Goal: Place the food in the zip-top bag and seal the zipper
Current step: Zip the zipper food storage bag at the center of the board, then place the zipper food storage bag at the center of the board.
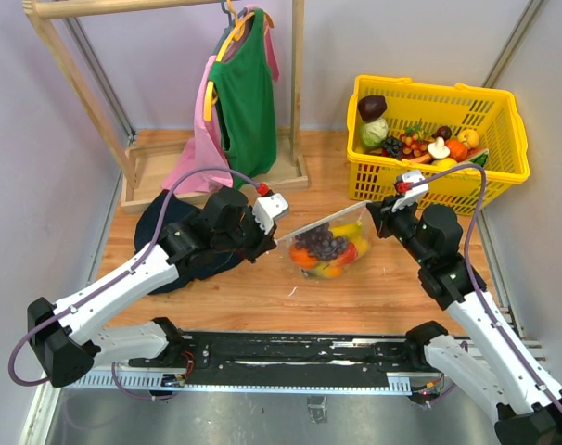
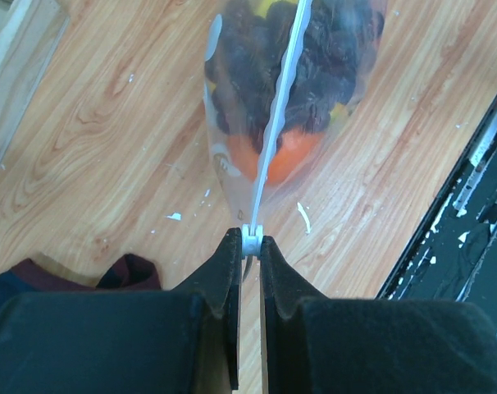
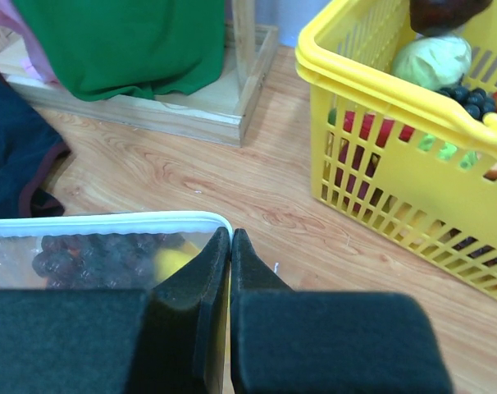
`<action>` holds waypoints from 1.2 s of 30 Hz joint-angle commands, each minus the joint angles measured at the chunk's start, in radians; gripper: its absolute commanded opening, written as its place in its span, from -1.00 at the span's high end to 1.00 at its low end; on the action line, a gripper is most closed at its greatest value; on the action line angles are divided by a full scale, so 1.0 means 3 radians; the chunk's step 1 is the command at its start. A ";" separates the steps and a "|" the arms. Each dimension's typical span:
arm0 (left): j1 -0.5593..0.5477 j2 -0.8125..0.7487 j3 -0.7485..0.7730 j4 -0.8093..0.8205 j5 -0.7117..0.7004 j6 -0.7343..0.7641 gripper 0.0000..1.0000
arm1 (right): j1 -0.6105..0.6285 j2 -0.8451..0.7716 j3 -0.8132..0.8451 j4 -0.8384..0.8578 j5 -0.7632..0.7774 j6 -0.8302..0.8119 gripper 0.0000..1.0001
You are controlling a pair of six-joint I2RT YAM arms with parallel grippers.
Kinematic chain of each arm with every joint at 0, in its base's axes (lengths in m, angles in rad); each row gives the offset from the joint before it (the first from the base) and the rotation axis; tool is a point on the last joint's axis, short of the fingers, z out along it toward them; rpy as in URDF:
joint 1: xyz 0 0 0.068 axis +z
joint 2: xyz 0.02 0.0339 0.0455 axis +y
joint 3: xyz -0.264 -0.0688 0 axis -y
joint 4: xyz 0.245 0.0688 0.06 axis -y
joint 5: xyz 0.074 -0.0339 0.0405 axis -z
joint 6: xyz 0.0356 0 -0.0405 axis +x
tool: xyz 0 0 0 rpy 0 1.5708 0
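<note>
The zip-top bag point(image 1: 329, 248) hangs between my two grippers just above the wooden table. It holds the food: purple grapes point(image 1: 323, 243), an orange piece point(image 1: 304, 259), and yellow and red pieces. My left gripper point(image 1: 279, 239) is shut on the white slider point(image 2: 252, 240) at the near end of the zipper point(image 2: 277, 123). Grapes point(image 2: 314, 57) and the orange piece point(image 2: 296, 152) show through the bag in the left wrist view. My right gripper point(image 1: 374, 219) is shut on the bag's other top corner point(image 3: 220, 223), beside the white zipper edge point(image 3: 109, 220).
A yellow basket point(image 1: 499, 176) of toy fruit and vegetables stands at the back right, close to the right gripper point(image 3: 396, 156). A wooden clothes rack point(image 1: 290, 171) with green and pink garments stands at the back. A dark navy cloth point(image 1: 165, 232) lies under the left arm.
</note>
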 commanded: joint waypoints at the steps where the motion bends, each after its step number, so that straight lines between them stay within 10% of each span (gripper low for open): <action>1: -0.0015 -0.0075 -0.0041 -0.0220 -0.0292 -0.0042 0.99 | -0.0225 -0.0077 -0.0025 0.0244 0.0283 0.0201 0.99; 18: 0.0082 0.0104 0.0643 -0.0218 -0.1400 0.0119 0.99 | -0.0706 0.0420 0.0266 0.0519 -0.0349 0.0445 0.99; 25: 0.0081 0.0158 0.0487 -0.0110 -0.0884 0.0052 0.99 | -0.0707 0.0450 0.0279 0.0464 -0.0814 0.0481 0.98; 36: 0.0076 -0.0412 -0.0023 0.0119 0.0160 -0.0111 0.80 | -0.0705 -0.0134 0.0169 0.0023 -0.0671 0.0347 0.14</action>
